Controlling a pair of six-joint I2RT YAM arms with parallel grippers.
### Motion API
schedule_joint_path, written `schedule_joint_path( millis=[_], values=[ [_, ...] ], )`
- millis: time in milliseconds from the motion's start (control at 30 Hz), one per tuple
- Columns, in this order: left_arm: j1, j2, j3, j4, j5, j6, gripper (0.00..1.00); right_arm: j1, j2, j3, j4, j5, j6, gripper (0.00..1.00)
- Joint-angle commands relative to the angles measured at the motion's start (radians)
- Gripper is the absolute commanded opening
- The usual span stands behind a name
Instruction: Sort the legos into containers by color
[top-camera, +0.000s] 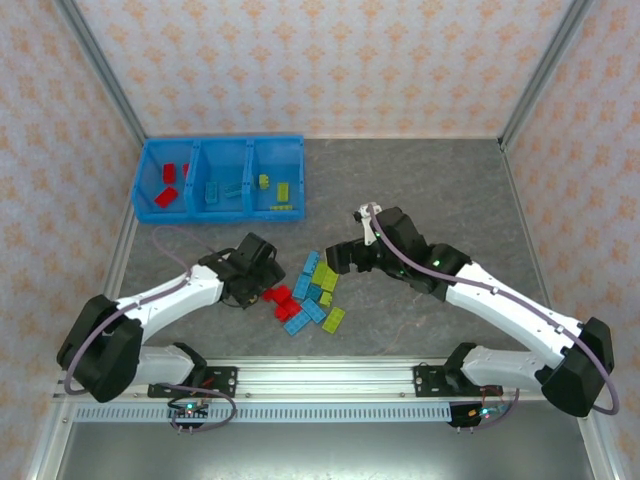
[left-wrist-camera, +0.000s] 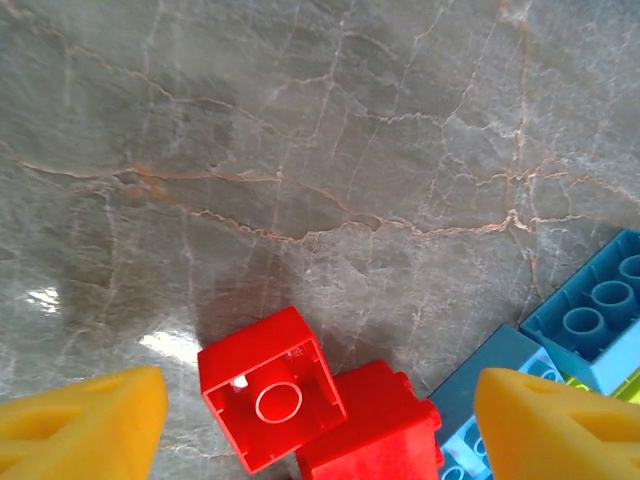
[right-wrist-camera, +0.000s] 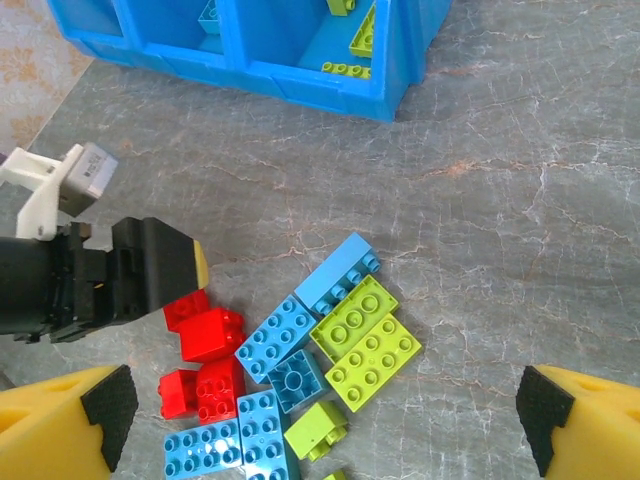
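Top external view: the long bright blue plastic tray of three joined open bins (top-camera: 196, 178) stands at the far left corner of the grey marble-pattern table (top-camera: 430, 190). Its left bin holds red studded plastic bricks (top-camera: 168, 185), the middle bin holds light blue bricks (top-camera: 222, 190), and the right bin holds lime green bricks (top-camera: 280, 190). A loose pile of bricks in the same three colours (top-camera: 310, 295) lies near the middle of the near edge, between the two arms and well apart from the tray.

The left gripper (top-camera: 264, 288) is low at the left side of the pile, over the red pieces. In the left wrist view its yellow fingers (left-wrist-camera: 80, 425) stand wide apart and clamp nothing. Between them lies a red brick with its hollow underside up (left-wrist-camera: 268, 400), and it touches neither finger as far as I can see. A second red brick (left-wrist-camera: 370, 435) lies against it, and just beside that one are light blue pieces (left-wrist-camera: 590, 320).

The right gripper (top-camera: 335, 258) is at the far right side of the pile. In the right wrist view its yellow fingers with black pads (right-wrist-camera: 60, 425) are also spread wide and hold nothing. The pile lies on the table below them, with a small lime green cube brick (right-wrist-camera: 318, 432) about midway.
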Motion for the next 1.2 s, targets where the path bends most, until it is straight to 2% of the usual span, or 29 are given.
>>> schedule_joint_path(
  millis=[0,233,533,633,733,833,933,1067,1167],
  values=[
    [-0.007,0.038,0.035,0.002,0.011,-0.032,0.76,-0.005,-0.038,0.02,-0.018,0.044,0.024,0.99],
    [-0.008,0.092,-0.002,0.046,0.051,-0.052,0.54,-0.005,-0.049,0.032,-0.046,0.078,0.028,0.99],
    [-0.007,0.027,-0.039,0.049,0.0,-0.061,0.31,-0.005,-0.049,0.045,-0.058,0.07,0.065,0.99],
    [-0.003,-0.015,-0.009,0.011,-0.043,-0.03,0.27,-0.005,-0.062,0.048,-0.061,0.072,0.079,0.99],
    [0.009,-0.056,0.111,-0.131,-0.169,0.076,0.27,-0.005,-0.079,0.042,-0.055,0.084,0.09,0.99],
    [0.066,-0.084,0.25,-0.222,-0.258,0.183,0.26,-0.005,-0.081,0.04,-0.052,0.092,0.094,0.99],
    [0.166,-0.085,0.35,-0.219,-0.302,0.271,0.26,-0.005,-0.074,0.046,-0.05,0.087,0.099,0.99],
    [0.329,0.005,0.491,-0.217,-0.348,0.376,0.27,-0.005,-0.077,0.048,-0.047,0.089,0.114,0.99],
    [0.446,0.121,0.596,-0.217,-0.338,0.422,0.27,-0.005,-0.085,0.036,-0.046,0.106,0.126,0.99]
  ],
)
